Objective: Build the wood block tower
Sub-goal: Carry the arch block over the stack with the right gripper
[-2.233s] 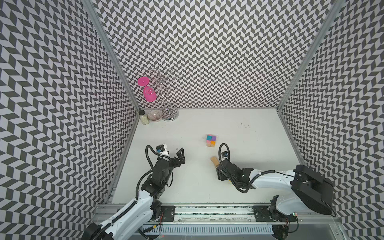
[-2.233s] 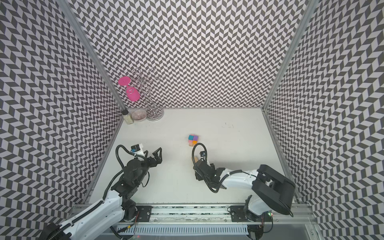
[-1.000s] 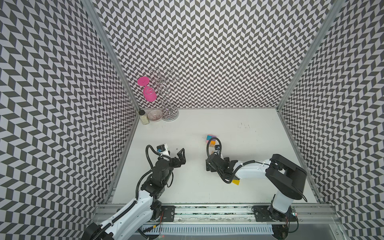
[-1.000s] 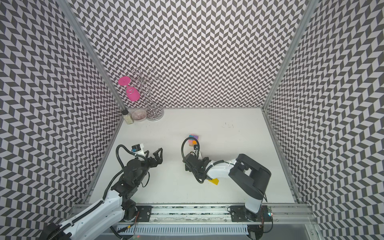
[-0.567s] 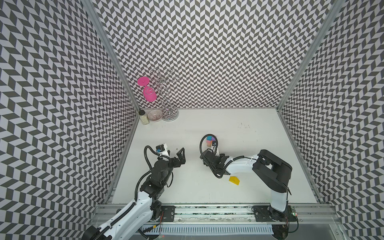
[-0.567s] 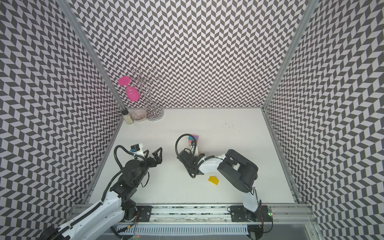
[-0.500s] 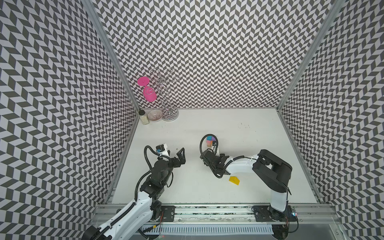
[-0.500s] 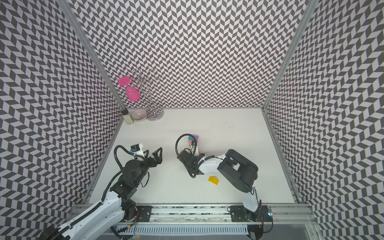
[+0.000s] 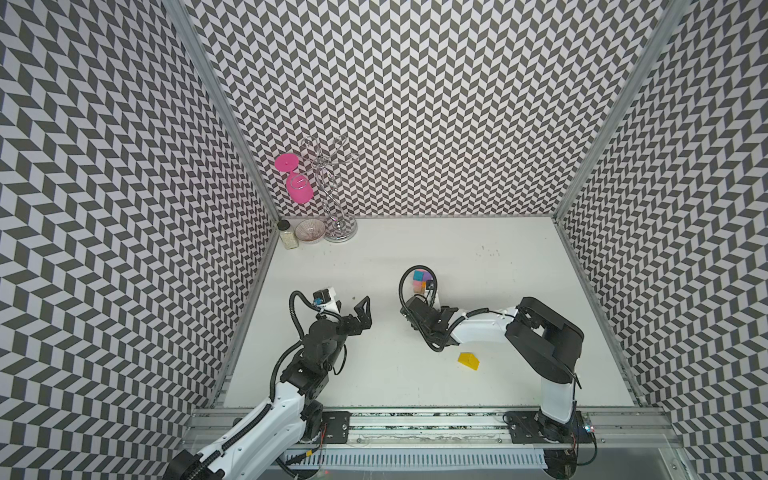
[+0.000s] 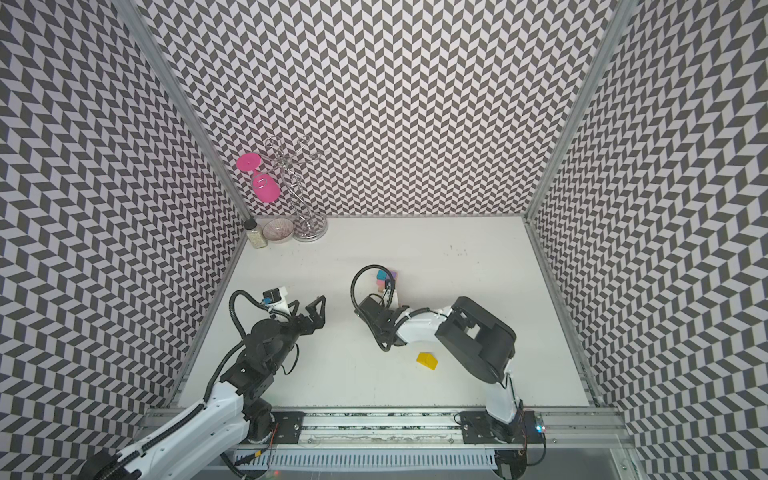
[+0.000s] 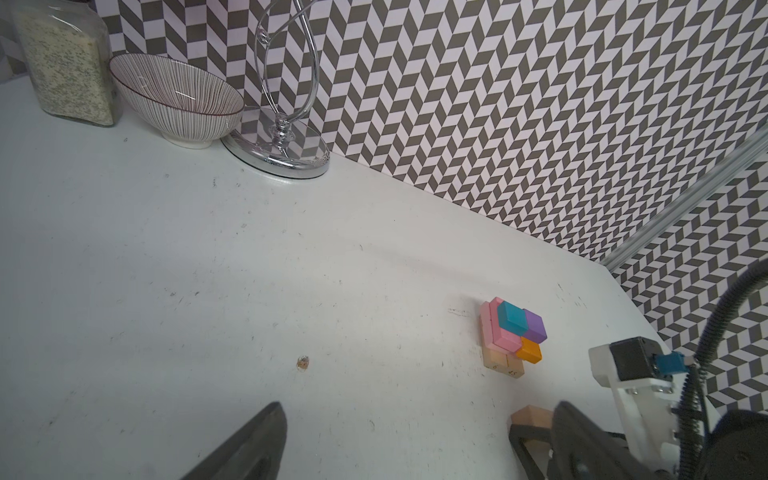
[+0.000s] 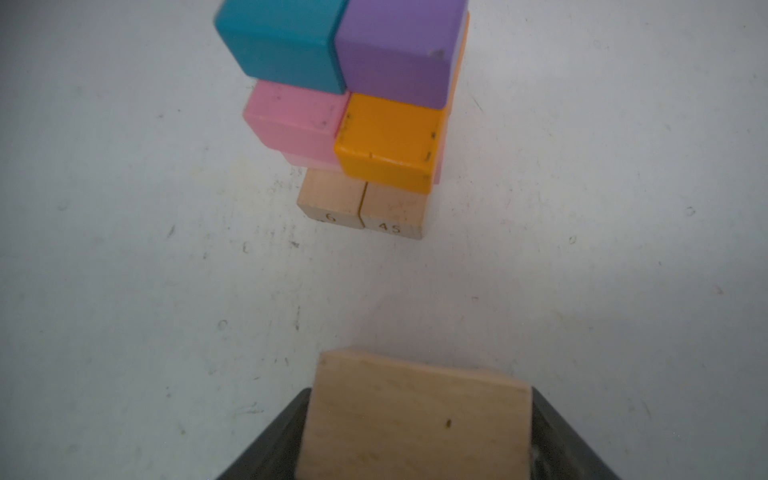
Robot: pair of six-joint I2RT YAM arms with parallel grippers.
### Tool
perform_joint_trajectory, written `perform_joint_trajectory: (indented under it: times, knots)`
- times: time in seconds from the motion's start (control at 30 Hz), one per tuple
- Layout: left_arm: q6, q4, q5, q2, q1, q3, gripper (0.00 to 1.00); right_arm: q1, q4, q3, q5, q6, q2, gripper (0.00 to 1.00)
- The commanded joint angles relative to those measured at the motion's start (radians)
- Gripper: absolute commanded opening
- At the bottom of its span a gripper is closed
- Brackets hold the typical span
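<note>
The right gripper (image 12: 417, 434) grips a tan block (image 12: 419, 403) near the tower (image 12: 374, 174) — teal cube (image 12: 282, 41) and purple cube (image 12: 395, 50) topmost. The left gripper (image 10: 306, 311) stands open. The yellow roof piece (image 9: 468, 360) lies apart on the surface (image 9: 498, 257).

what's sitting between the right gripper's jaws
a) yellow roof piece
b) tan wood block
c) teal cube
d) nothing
b: in the right wrist view a tan wood block fills the gap between the jaws of the right gripper, while the yellow roof piece lies apart and the teal cube sits on the tower.
</note>
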Motion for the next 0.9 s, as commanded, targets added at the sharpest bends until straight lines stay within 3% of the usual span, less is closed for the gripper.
perform_joint_trajectory:
  times: [0.0, 0.6, 0.77, 0.87]
  knots:
    - [-0.001, 0.016, -0.005, -0.007, 0.006, -0.016, 1.0, -0.008, -0.064, 0.008, -0.034, 0.025, 0.032, 0.69]
    - [0.007, 0.022, -0.04, 0.015, 0.008, -0.013, 1.0, -0.017, -0.079, 0.071, -0.021, -0.001, 0.049, 0.67]
    - [0.006, 0.023, -0.037, 0.017, 0.009, -0.013, 1.0, -0.018, -0.091, 0.083, -0.011, -0.004, 0.043, 0.5]
    - [0.009, 0.028, -0.037, 0.019, 0.008, -0.015, 1.0, -0.017, -0.107, 0.088, -0.003, -0.006, 0.027, 0.48]
